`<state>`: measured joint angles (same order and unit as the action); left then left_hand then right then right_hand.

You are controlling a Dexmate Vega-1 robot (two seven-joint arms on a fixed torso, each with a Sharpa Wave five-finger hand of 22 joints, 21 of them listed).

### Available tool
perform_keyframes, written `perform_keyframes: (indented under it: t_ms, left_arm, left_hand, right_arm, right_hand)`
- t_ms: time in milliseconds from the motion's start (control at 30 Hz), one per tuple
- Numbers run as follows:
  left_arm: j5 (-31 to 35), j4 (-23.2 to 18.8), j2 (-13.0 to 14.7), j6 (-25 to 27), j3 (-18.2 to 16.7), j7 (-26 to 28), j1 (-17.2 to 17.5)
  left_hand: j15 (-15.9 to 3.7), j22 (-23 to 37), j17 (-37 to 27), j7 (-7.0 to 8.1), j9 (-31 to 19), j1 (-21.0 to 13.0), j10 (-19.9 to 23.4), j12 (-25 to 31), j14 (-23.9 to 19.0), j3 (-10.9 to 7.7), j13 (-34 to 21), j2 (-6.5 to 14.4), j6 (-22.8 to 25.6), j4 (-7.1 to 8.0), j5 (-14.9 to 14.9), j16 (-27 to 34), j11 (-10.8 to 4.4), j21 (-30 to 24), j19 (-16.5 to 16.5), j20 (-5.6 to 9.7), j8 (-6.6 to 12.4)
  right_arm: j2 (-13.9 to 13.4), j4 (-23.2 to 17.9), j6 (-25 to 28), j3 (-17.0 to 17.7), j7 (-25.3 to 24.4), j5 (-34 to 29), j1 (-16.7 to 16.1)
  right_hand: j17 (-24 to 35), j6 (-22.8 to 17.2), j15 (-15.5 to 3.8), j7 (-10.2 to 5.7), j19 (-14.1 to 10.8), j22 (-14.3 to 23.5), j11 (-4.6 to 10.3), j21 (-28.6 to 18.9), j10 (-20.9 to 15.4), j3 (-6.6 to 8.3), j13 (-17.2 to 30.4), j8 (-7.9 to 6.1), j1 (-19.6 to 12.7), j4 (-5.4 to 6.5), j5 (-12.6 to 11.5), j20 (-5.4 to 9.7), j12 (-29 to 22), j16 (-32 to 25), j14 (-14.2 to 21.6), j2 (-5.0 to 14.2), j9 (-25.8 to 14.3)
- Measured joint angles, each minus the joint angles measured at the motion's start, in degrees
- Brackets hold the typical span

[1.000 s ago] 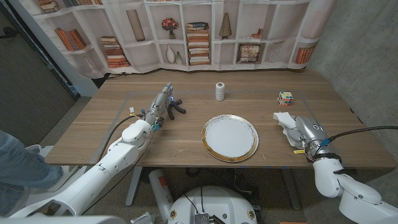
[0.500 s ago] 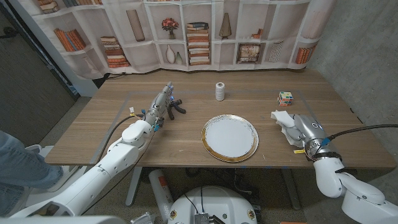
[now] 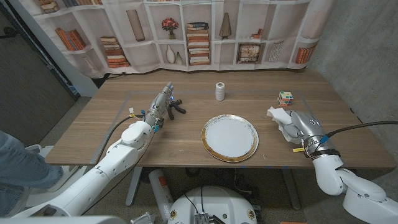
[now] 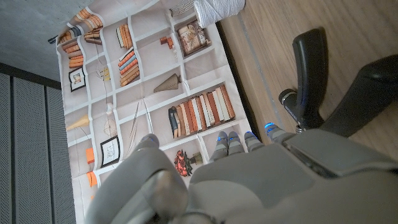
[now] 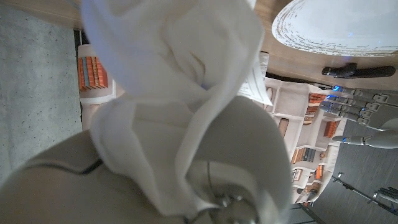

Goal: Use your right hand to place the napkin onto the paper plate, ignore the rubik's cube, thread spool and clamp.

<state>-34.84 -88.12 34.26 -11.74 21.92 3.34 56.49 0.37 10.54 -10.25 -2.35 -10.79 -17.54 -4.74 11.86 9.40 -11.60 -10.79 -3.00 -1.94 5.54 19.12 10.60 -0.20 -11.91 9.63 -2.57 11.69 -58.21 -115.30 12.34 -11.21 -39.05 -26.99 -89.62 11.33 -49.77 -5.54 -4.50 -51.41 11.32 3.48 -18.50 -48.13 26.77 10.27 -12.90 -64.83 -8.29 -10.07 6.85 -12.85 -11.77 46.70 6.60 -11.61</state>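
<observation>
Right hand (image 3: 301, 129) gripping napkin (image 3: 281, 118), apart from paper plate (image 3: 229, 137).

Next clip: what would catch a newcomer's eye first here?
The gold-rimmed paper plate sits bare at the table's front middle. To its right, the right hand grips the crumpled white napkin, just in front of the rubik's cube. Across the table, the left hand waits beside the black clamp.

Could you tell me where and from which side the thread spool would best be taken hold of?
Probably around its wound middle, coming from the near side or from above: the spool stands upright and alone on the table, its sides free.
</observation>
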Motion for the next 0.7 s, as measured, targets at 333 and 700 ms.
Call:
perform_keyframes:
  t_ms: [333, 700]
  left_arm:
    - [0.09, -0.63, 0.13, -0.32, -0.21, 0.49, 0.73]
    - [0.36, -1.21, 0.22, -0.38, -0.22, 0.69, 1.03]
  left_hand:
    - [0.0, 0.0, 0.0, 0.0, 0.0, -0.03, 0.0, 0.0, 0.0, 0.0, 0.0, 0.03, 0.0, 0.0, 0.0, 0.0, 0.0, 0.0, 0.0, 0.0, 0.0]
    - [0.21, 0.0, 0.0, 0.0, 0.0, -0.3, 0.0, 0.0, -0.21, 0.41, 0.0, 0.3, 0.0, 0.05, 0.0, 0.0, 0.0, 0.0, 0.01, 0.0, 0.0]
  right_arm:
    - [0.15, 0.77, -3.77, 0.03, 0.69, -0.91, 1.53]
    - [0.73, 2.05, -8.24, 0.04, 1.02, -1.28, 3.28]
  right_hand:
    - [0.0, -0.3, 0.21, -0.31, 0.0, -0.01, 0.3, 0.0, -0.3, -0.23, -0.01, 0.04, -0.1, 0.22, 0.03, 0.0, 0.45, 0.0, 0.2, 0.47, 0.01]
    - [-0.01, -0.91, 0.01, -0.31, 0.0, -0.02, 0.6, -0.45, -0.61, -0.4, -0.03, 0.05, -0.25, 0.05, 0.04, 0.0, 0.45, 0.0, 0.62, 0.75, 0.03]
